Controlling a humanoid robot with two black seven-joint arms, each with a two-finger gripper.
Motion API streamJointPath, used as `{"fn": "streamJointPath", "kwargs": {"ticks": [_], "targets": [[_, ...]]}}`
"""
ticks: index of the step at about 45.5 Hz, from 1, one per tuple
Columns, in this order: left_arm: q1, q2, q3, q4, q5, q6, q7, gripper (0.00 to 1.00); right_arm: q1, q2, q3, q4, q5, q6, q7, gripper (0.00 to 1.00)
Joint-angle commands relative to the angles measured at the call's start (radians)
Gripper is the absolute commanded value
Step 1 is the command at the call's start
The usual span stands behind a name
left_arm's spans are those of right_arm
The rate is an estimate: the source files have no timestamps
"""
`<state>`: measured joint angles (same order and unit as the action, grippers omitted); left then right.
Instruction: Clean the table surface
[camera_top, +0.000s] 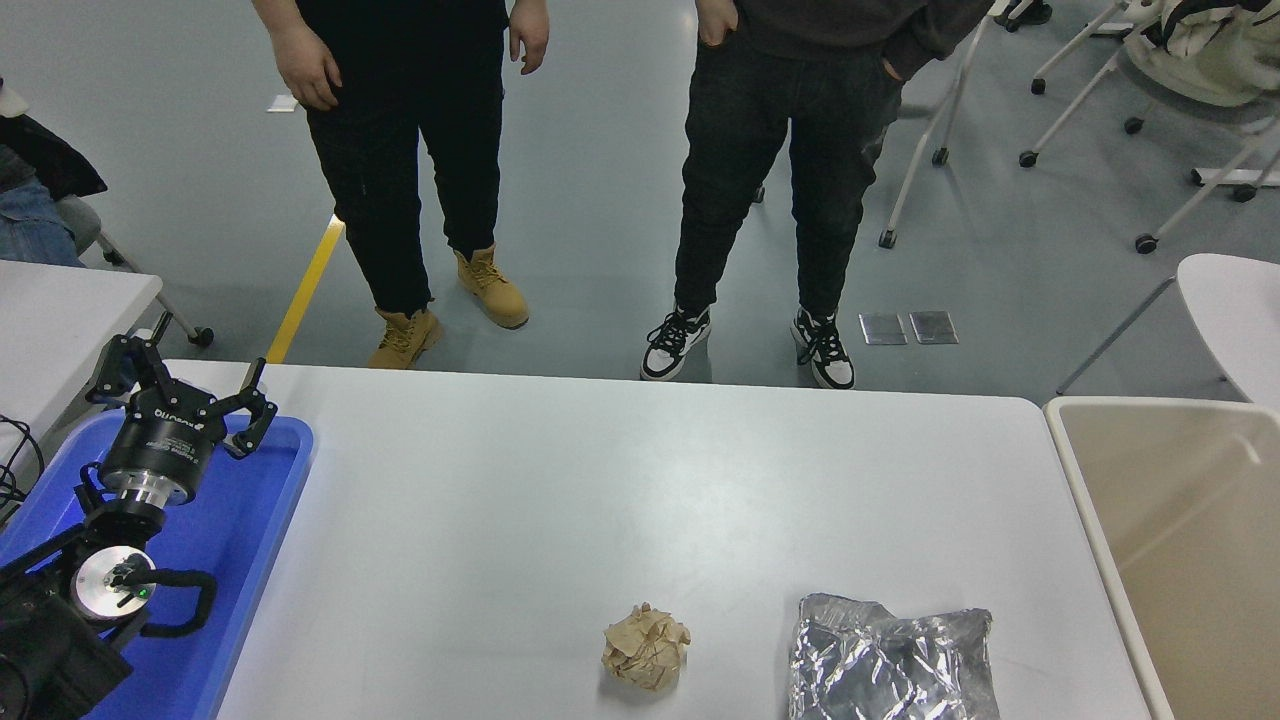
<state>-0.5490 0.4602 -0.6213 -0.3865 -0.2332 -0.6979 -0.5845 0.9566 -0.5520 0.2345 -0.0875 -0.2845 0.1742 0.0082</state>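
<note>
The white table surface (600, 480) fills the middle of the head view. On it, near the front edge, lie a crumpled brown paper ball (646, 648) and, to its right, a crinkled silver foil bag (890, 660). My left gripper (180, 392) is parked at the lower left above the blue tray, fingers spread open and holding nothing. No part of my right arm shows in this view.
A blue plastic tray (255, 540) sits on the table's left end under the left arm. A beige bin (1170, 540) stands against the table's right edge. Two people (420, 150) stand at the far side. A smaller white tabletop (60, 310) is at left.
</note>
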Motion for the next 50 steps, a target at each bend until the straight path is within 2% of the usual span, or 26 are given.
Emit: {"fn": "streamJointPath", "kwargs": {"ticks": [1,15,33,41,50], "targets": [[0.000,0.000,0.000,0.000,0.000,0.000,0.000,1.00,0.034,-0.080,0.207,0.135,0.082,-0.002,0.003,0.99],[0.000,0.000,0.000,0.000,0.000,0.000,0.000,1.00,0.033,-0.105,0.543,0.252,0.082,-0.007,0.001,0.99],[0.000,0.000,0.000,0.000,0.000,0.000,0.000,1.00,0.005,-0.102,0.723,0.452,0.084,-0.004,0.003,0.99],[0.001,0.000,0.000,0.000,0.000,0.000,0.000,1.00,-0.076,-0.102,0.831,0.569,0.088,-0.002,0.006,0.99],[0.001,0.000,0.000,0.000,0.000,0.000,0.000,1.00,-0.263,-0.083,0.960,0.773,0.082,-0.007,0.062,0.99]]}}
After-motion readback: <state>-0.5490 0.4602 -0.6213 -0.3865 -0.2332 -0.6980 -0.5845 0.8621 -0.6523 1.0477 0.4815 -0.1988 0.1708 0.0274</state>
